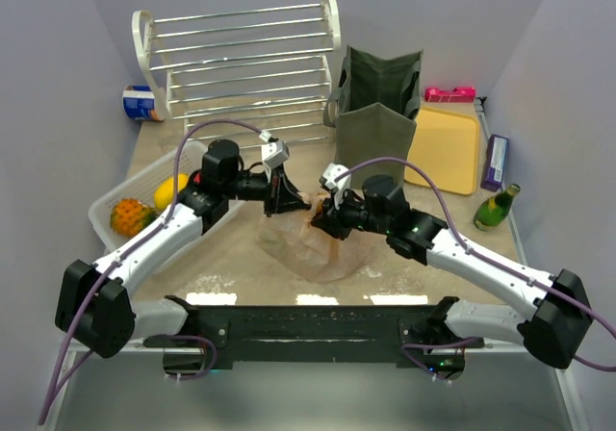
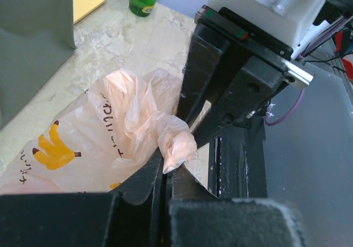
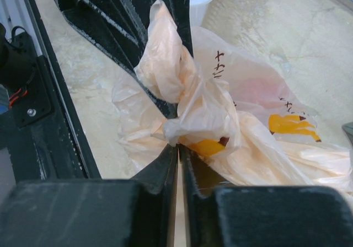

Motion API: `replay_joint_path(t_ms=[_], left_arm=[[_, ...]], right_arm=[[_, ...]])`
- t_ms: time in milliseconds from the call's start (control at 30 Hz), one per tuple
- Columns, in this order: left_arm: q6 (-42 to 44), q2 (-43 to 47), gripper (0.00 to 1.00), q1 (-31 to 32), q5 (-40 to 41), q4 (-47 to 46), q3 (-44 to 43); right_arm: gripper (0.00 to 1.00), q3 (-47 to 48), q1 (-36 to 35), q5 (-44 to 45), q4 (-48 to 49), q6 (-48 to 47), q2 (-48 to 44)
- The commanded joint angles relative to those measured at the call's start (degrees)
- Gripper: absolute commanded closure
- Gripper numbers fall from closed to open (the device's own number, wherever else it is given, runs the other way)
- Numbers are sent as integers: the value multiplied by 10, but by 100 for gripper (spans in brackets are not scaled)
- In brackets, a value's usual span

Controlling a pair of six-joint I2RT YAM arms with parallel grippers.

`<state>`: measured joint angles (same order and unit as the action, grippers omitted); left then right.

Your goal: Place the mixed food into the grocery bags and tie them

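The thin peach plastic bag (image 1: 322, 248) with orange print lies at the table's middle front; its two handles are twisted together above it. My left gripper (image 1: 286, 200) is shut on one twisted handle end (image 2: 177, 148). My right gripper (image 1: 324, 215) is slightly open and opening at the other handle end (image 3: 190, 123), facing the left one, fingertips almost touching. The printed bag body shows in both wrist views (image 2: 83, 142) (image 3: 259, 131). The dark olive tote (image 1: 377, 114) stands behind. A yellow fruit (image 1: 171, 190) and an orange bumpy fruit (image 1: 130, 216) lie in a white basket (image 1: 106, 205) at left.
A white slatted rack (image 1: 245, 65) stands at back. A yellow tray (image 1: 445, 147), a purple box (image 1: 496, 162), a pink item (image 1: 449, 93) and a green bottle (image 1: 496, 208) lie at right. A blue can (image 1: 141, 103) stands at back left.
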<state>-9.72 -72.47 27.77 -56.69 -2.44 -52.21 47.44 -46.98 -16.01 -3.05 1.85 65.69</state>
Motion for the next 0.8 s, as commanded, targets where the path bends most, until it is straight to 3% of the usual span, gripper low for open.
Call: replay_joint_path(t_ms=[0,133,200,233,300,433,533,767], left_arm=[[7,43,100,-1,16,-58,25],[39,70,100,1,46,-72,49],[44,81,100,4,58,-77,58],[49,86,100,8,68,-83,61],[50,98,100,12,79,-92,72],[76,128,100,51,157,-98,97],[92,148,100,77,202,-94,111],[110,179,100,113,271,-102,132]], right_arm=[[64,19,-4,-16,-41,31,-44],[39,23,-4,-20,-58,126,-108],[34,19,-3,-16,-50,175,-142],[32,16,-4,-6,-45,242,-151],[30,-2,-4,12,-10,321,-170],[31,-51,-4,50,73,587,-193],[28,-67,-5,80,96,688,-197],[20,-74,-5,139,61,820,-201]])
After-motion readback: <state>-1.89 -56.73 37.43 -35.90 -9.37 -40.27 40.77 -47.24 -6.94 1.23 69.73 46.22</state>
